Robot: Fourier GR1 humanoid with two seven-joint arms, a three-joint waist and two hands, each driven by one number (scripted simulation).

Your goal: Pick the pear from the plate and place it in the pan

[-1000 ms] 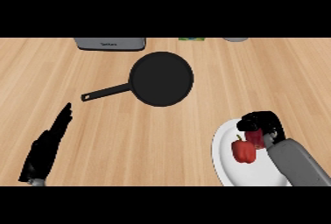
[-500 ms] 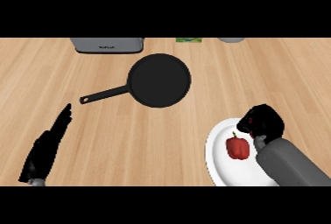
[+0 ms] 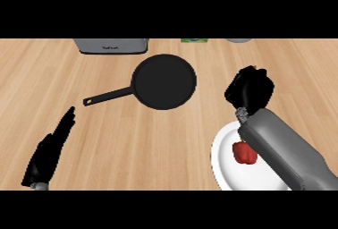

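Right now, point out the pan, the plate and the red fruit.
pan [image 3: 165, 81], head view, middle of its black base
plate [image 3: 223, 166], head view, bare white left rim
red fruit [image 3: 245, 153], head view, middle of its body

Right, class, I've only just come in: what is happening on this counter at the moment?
A robot is working at a wooden counter. Its right hand is raised beyond the white plate, between the plate and the black pan, and seems to hold a second red fruit. A red fruit lies on the plate, partly hidden by the forearm. The pan holds nothing. The left hand rests open at the lower left.
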